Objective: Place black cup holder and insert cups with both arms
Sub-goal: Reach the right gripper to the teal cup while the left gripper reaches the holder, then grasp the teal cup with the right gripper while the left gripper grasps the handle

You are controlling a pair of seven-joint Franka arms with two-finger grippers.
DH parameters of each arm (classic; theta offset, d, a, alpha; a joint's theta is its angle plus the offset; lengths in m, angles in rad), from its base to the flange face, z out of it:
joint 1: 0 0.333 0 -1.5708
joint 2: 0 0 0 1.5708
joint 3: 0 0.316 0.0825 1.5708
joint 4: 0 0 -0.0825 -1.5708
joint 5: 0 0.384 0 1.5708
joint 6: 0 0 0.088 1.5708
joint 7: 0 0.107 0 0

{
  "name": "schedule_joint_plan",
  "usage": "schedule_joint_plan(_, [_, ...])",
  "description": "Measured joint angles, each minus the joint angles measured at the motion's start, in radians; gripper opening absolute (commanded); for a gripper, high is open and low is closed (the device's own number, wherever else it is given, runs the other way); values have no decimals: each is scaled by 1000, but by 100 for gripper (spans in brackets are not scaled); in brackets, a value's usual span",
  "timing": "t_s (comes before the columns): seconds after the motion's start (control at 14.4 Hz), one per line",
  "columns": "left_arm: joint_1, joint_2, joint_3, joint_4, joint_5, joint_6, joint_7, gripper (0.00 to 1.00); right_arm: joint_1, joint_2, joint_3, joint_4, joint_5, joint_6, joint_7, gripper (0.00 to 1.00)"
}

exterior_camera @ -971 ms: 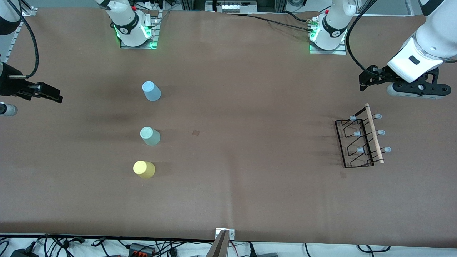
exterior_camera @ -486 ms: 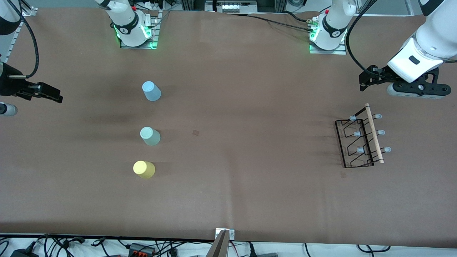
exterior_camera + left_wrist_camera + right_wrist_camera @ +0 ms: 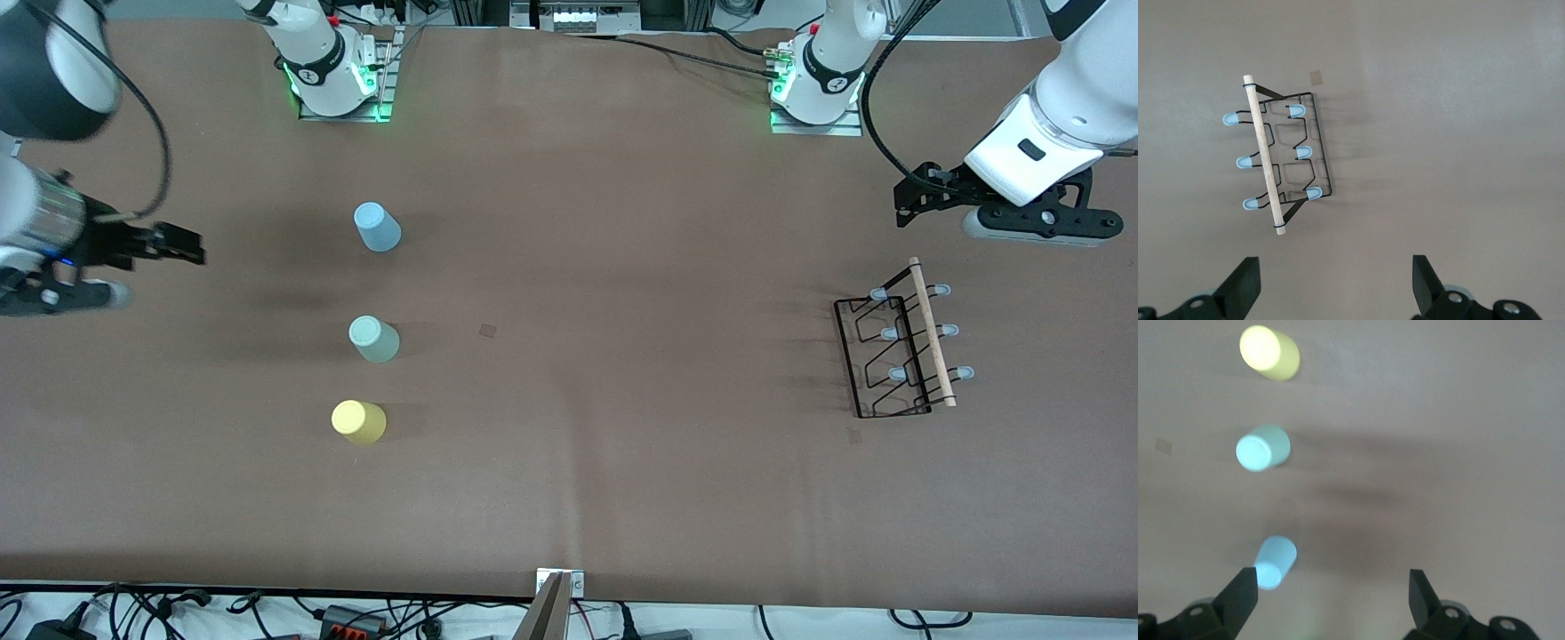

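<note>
While upside down on the matte brown worktop [image 3: 622, 222], tapered plastic: blue cup [image 3: 377, 226], grey-green cup [image 3: 372, 338], yellow cup [image 3: 358, 421], in a row. Upright toward left arm's end: thin wire holder [image 3: 898, 351], wooden rod. Over bare worktop, fingers apart: left end effector [image 3: 1335, 283], right end effector [image 3: 1331, 595].

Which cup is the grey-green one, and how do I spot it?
Look toward the right arm's end of the brown table, where three upside-down cups stand in a row. The grey-green cup is the middle one, between the blue cup and the yellow cup.
</note>
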Motion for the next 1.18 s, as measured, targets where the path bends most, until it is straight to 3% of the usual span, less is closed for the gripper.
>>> schedule_joint_plan(0.28, [0, 0, 0, 0, 0, 0, 0, 100, 73, 37, 2, -236, 1, 379, 114, 100])
schedule_joint_plan(0.42, [0, 0, 0, 0, 0, 0, 0, 100, 117, 67, 2, -299, 1, 496, 196, 100])
schedule_joint_plan(0.83, [-2, 23, -14, 23, 0, -86, -3, 100, 182, 137, 2, -333, 1, 634, 317, 100])
schedule_joint_plan(1.18, [2, 77, -12, 34, 0, -157, -5, 100, 188, 157, 2, -423, 1, 775, 323, 100])
